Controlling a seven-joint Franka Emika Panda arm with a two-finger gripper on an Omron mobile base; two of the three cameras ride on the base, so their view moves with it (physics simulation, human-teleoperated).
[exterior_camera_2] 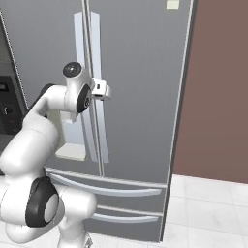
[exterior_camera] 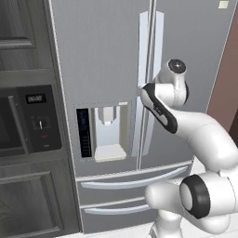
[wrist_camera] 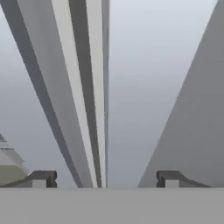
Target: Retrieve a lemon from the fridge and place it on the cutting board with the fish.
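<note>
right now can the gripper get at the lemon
Probably not. The fridge doors are closed, so anything inside is shut off. The gripper sits at the door handles, jaws apart with a handle between them, so opening comes first.

The floor (exterior_camera_2: 213, 203) is made of big white tiles. The tall grey fridge (exterior_camera_2: 140, 97) stands right on it — both doors shut, two drawers down low. Dark cabinets (exterior_camera: 28, 195) stand on the floor just beside the fridge.

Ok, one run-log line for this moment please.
phase: reaching for handle | fridge: doors shut | gripper: open, straddling right door handle | lemon: unseen
</note>
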